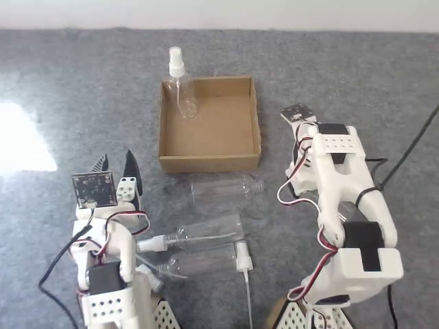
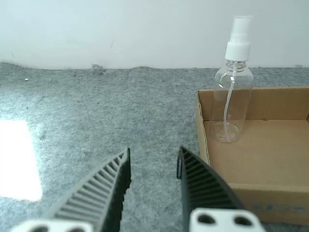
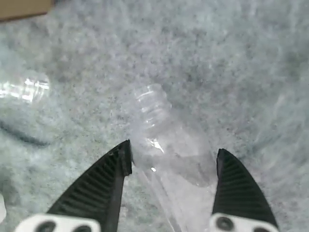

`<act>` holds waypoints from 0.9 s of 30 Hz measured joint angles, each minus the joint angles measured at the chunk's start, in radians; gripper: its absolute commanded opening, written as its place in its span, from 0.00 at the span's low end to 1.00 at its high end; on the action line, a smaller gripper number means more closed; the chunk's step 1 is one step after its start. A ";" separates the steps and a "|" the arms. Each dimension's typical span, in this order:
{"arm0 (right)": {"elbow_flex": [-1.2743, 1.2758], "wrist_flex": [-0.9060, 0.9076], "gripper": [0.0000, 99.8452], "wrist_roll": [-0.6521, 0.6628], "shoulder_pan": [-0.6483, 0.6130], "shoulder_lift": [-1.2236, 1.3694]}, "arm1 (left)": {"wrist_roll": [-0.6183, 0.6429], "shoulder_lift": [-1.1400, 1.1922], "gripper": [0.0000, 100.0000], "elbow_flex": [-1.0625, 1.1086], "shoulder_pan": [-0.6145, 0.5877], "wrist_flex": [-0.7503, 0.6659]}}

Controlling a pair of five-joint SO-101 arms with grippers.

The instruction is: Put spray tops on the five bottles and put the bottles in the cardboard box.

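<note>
High view: a brown open-topped cardboard box (image 1: 209,163) sits mid-way across the grey felt worktop (image 1: 68,82). One clear plastic bottle with a white spray top (image 1: 182,89) stands upright inside the box, in its far left corner. I count that one done, tucked into the corner probably to leave room for the rest.

Just in front of the box lies a clear uncapped bottle (image 1: 226,186) on its side. Nearer me than that lies a clear bottle with its white spray top fitted (image 1: 195,236), ready for boxing. Beside it are another clear bottle (image 1: 199,262) and a loose white spray top with a long dip tube (image 1: 243,259). I can't tell whether that bottle has a top.

To the right of the box, in the right wrist view, my right jaws are apart. They straddle the body of a clear topless bottle with a threaded neck (image 3: 166,150), which lies flat on the felt. I'd say the grip is lined up on the body so the neck stays free for a top.

My left jaws are apart and empty, in front of the box and to its left, pointing past its left wall. My guess is they wait to hold a top or a bottle.
</note>
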 measured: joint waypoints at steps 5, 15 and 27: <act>0.000 -0.006 0.28 0.048 -0.029 0.000 | 0.000 0.000 0.15 0.000 0.000 0.000; 0.000 -0.034 0.31 0.212 -0.048 0.000 | 0.000 0.000 0.15 0.000 0.000 0.000; 0.000 -0.034 0.31 0.342 -0.049 0.000 | 0.000 0.000 0.15 0.000 0.000 0.000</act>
